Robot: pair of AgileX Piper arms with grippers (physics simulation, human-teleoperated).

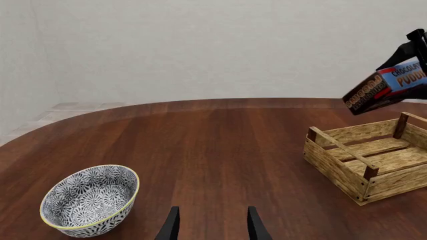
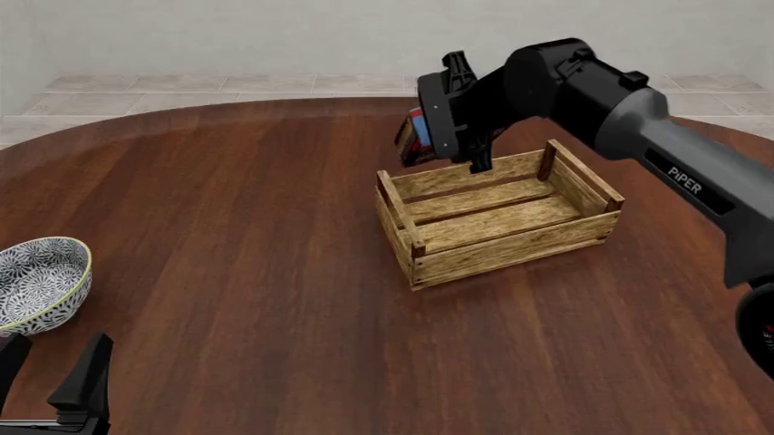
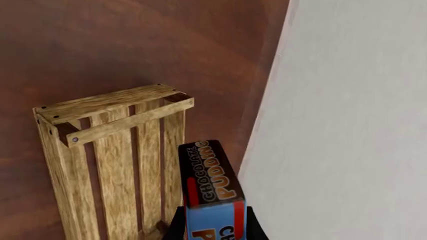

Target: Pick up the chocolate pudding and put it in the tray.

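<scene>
Right gripper (image 2: 450, 116) is clamped on the chocolate pudding (image 2: 415, 136), airborne above the tray's (image 2: 502, 245) far rim. Let go here and it could clip the slat and tumble outside. Left gripper (image 1: 212, 225) sits apart, idle.

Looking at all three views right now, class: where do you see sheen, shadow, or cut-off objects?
Front view: soft sheen on the table, faint shadow beside the tray, the bowl cut by the frame edge. Left wrist view: even light, sharp throughout, the chocolate pudding cropped at the edge. Right wrist view: sharp lettering, no glare.
</scene>
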